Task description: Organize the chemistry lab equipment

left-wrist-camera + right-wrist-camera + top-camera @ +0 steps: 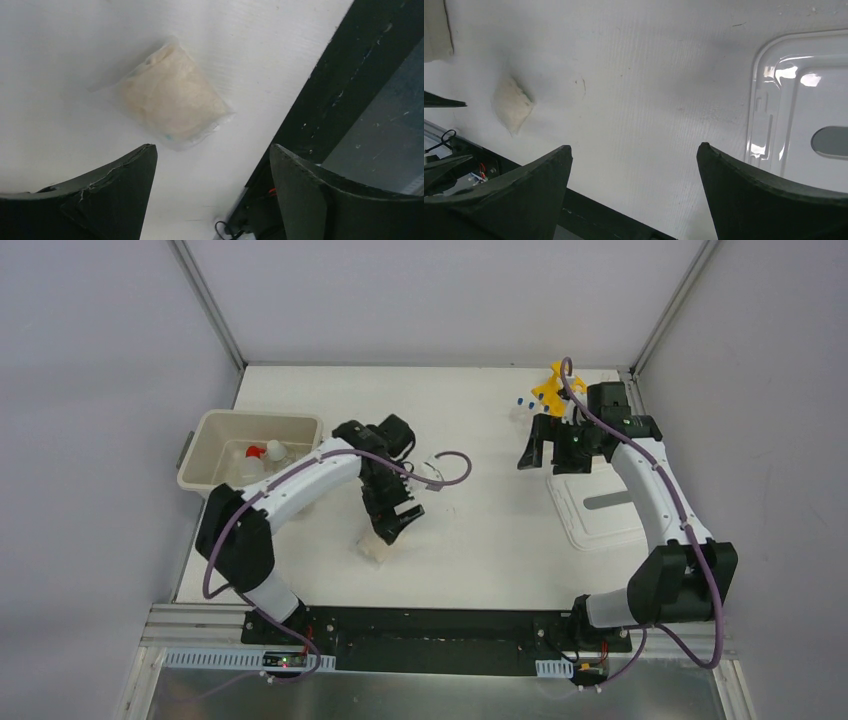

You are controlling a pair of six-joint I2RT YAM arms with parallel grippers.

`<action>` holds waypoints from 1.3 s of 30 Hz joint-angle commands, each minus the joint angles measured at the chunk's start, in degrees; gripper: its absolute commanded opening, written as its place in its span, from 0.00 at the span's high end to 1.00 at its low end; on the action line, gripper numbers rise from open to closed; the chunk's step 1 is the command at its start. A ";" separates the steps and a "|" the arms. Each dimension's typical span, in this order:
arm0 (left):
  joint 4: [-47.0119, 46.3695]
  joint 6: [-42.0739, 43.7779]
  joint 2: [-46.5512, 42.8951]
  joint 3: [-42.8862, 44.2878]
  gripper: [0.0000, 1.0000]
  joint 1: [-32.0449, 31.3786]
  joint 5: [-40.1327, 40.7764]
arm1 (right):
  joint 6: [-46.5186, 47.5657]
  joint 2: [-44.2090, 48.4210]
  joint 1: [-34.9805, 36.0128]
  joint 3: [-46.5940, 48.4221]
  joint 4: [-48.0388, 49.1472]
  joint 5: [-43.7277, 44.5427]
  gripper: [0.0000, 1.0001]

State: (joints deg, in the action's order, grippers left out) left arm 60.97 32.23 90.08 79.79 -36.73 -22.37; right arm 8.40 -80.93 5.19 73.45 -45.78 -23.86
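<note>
Your left gripper (pixel 212 150) hangs released, 2 jaws spread, just beside the beige packet (pixel 172 102) lying flat on the table (pixel 75 40), centre-left of the wrist frame. Centre over it first, then pinch its plump middle. Right gripper (pixel 634 147): released, empty.

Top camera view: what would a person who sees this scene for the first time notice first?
The left gripper hangs open over a beige packet lying on the white table near its front edge. On the left, a cream bin holds a squeeze bottle with a red nozzle. At the far right, a yellow rack stands behind the open right gripper, and a white lid lies flat nearby.
</note>
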 commanded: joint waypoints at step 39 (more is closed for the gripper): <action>12.23 0.96 11.07 25.55 0.63 47.60 4.58 | 7.70 6.50 0.17 -4.42 -5.51 3.63 0.03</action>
State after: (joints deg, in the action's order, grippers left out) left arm 68.40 29.06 102.04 107.31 11.64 -14.55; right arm 15.73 -74.76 5.19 67.16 -50.02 -19.59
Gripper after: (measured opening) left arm 0.230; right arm 0.971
